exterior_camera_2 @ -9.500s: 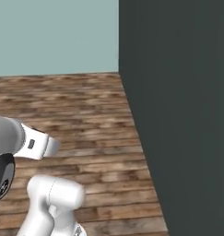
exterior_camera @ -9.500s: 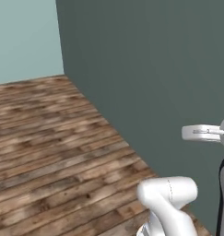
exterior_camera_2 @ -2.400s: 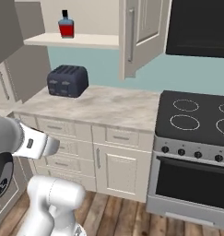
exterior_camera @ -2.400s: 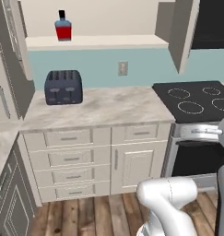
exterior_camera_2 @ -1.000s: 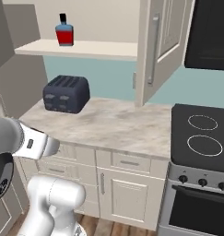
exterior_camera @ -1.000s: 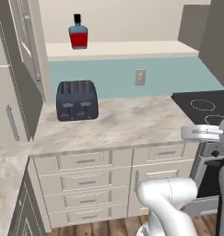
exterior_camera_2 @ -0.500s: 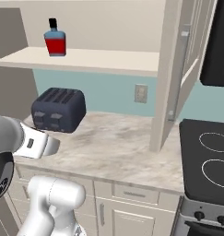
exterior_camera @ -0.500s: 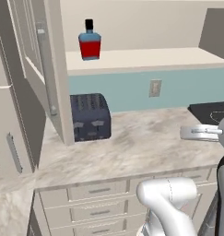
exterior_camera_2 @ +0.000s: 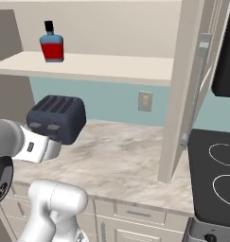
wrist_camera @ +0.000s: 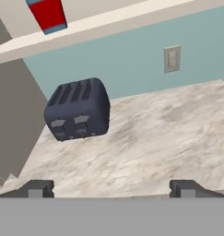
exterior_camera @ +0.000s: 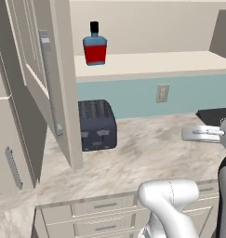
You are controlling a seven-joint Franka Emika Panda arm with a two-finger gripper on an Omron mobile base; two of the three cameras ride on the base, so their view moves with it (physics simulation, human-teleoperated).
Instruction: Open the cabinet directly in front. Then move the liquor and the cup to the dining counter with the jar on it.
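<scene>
The cabinet stands open: its left door (exterior_camera: 37, 88) with the long silver handle swings out toward me, and its right door (exterior_camera_2: 190, 85) hangs open on the other side. On its bare lower shelf (exterior_camera: 151, 65) stands the liquor (exterior_camera: 95, 46) (exterior_camera_2: 52, 43), a blue bottle with a red label and black cap; its lower part shows at the top left of the hand view (wrist_camera: 48, 14). My gripper (wrist_camera: 113, 188) is open, fingertips (wrist_camera: 39, 186) far apart, high in front of the marbled counter. The cup, the dining counter and the jar are out of view.
A dark toaster (exterior_camera: 96, 124) (wrist_camera: 79, 108) sits on the marbled counter (exterior_camera: 147, 153) under the shelf, left of a wall outlet (exterior_camera: 162, 92). A black stove top (exterior_camera_2: 216, 170) borders the counter on the right. Drawers (exterior_camera: 100, 204) run below the counter's edge.
The whole picture has shifted and grown: the base has driven closer to the counter and open cabinet. The liquor and toaster keep their places. The gripper stays open.
</scene>
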